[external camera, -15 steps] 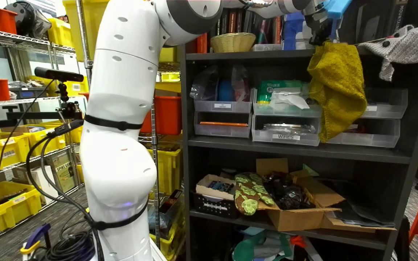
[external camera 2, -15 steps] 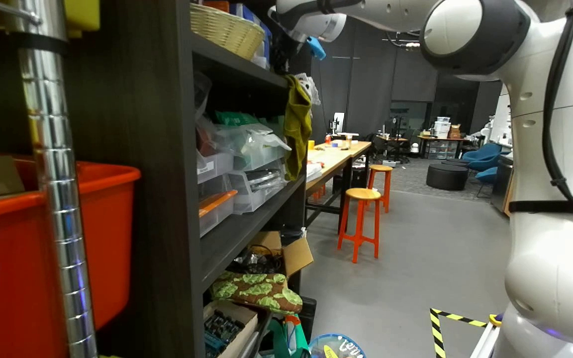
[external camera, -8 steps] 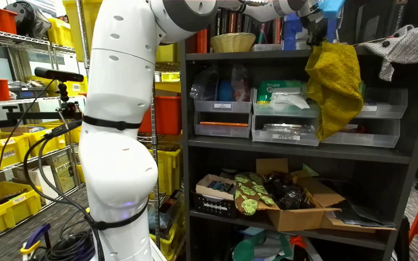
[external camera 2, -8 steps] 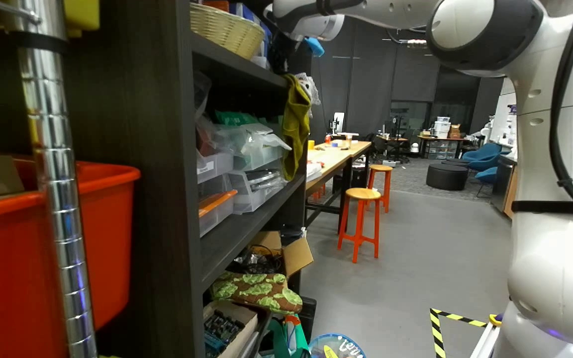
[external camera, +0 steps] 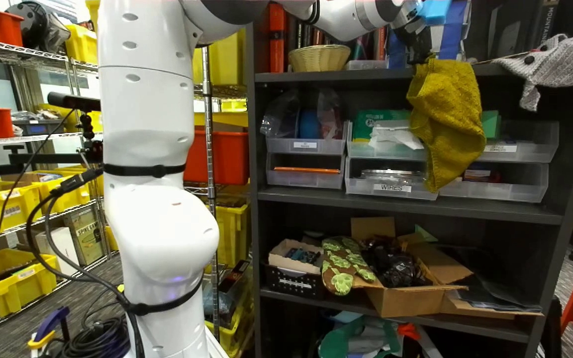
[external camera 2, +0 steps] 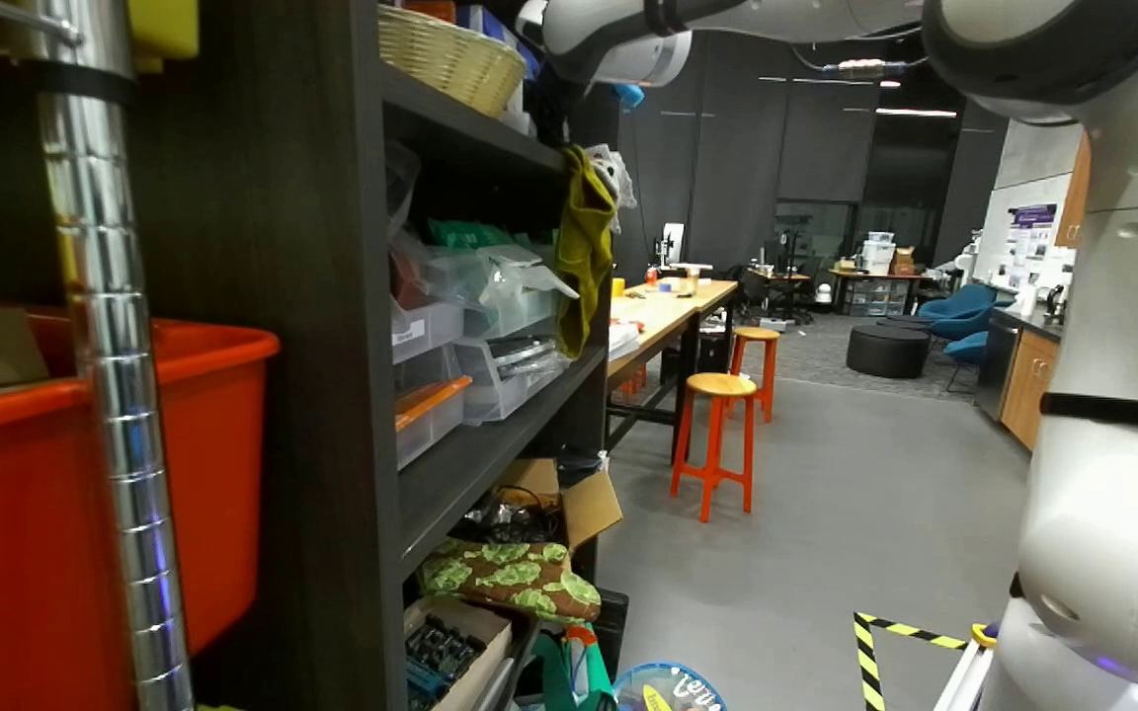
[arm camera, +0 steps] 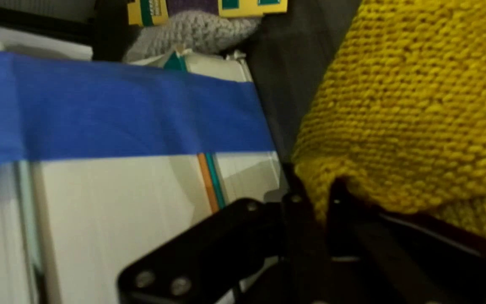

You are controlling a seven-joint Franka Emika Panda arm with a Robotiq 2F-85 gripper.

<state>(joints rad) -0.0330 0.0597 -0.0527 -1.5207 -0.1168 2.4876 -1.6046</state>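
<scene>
My gripper (arm camera: 318, 202) is shut on a corner of a mustard-yellow knitted cloth (arm camera: 416, 105) in the wrist view. In both exterior views the cloth (external camera: 448, 119) (external camera 2: 586, 257) hangs down from the gripper (external camera: 422, 55) (external camera 2: 557, 133), in front of the dark shelf unit and its clear bins. The gripper is at about the height of the top shelf board. A grey crocheted animal (external camera: 550, 64) hangs over the top shelf edge to the right of the cloth in an exterior view. Blue tape (arm camera: 141, 109) across white-edged items lies left of the fingers in the wrist view.
The dark shelf unit (external camera: 406, 204) bears a wicker basket (external camera: 319, 58), clear bins (external camera: 391, 189), an open cardboard box (external camera: 406, 301) and a brown-green patterned cloth (external camera: 343, 266). Metal racks with yellow bins (external camera: 5, 209) stand left. Wooden stools (external camera 2: 721, 385) stand beside a long table (external camera 2: 663, 316).
In an exterior view my gripper and the hanging yellow cloth have moved left along the shelf, showing more of the right-hand clear bins. The arm's upper links have shifted left too. The grip has not changed.
</scene>
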